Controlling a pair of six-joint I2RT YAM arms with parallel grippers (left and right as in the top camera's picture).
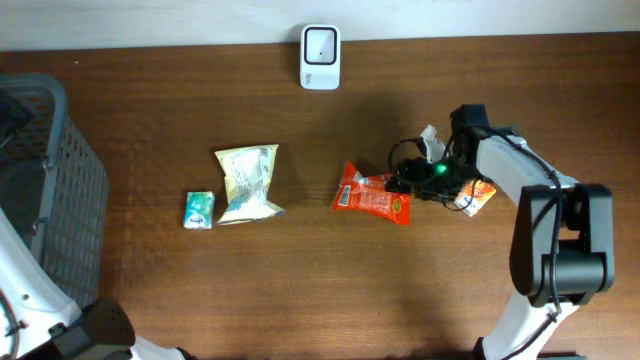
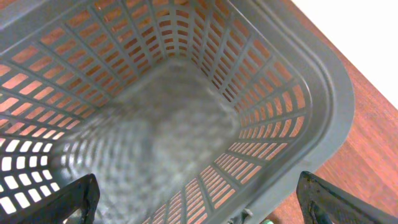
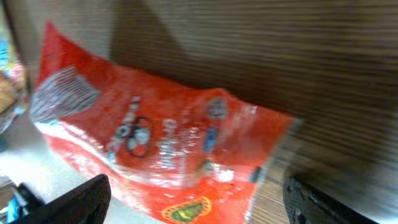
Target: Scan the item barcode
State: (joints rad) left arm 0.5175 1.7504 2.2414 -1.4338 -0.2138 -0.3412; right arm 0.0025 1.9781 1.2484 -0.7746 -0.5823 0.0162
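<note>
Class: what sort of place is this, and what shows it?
Likely a mock shop checkout: a white scanner at the back, a red snack packet among others laid out, and a grey basket.

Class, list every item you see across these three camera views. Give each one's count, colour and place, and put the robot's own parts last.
scanner: one, white, far edge of the table, centre
basket: one, grey, left end of the table
small packet: one, teal and white, just left of the snack bag
snack bag: one, pale yellow-green, left of centre
red packet: one, red, right of centre, lying on the table
orange packet: one, orange and white, right side, partly under the right arm
table: one, dark brown wood, under everything
left end effector: one, black, open, above the basket
right end effector: one, black, open, above the red packet
</note>
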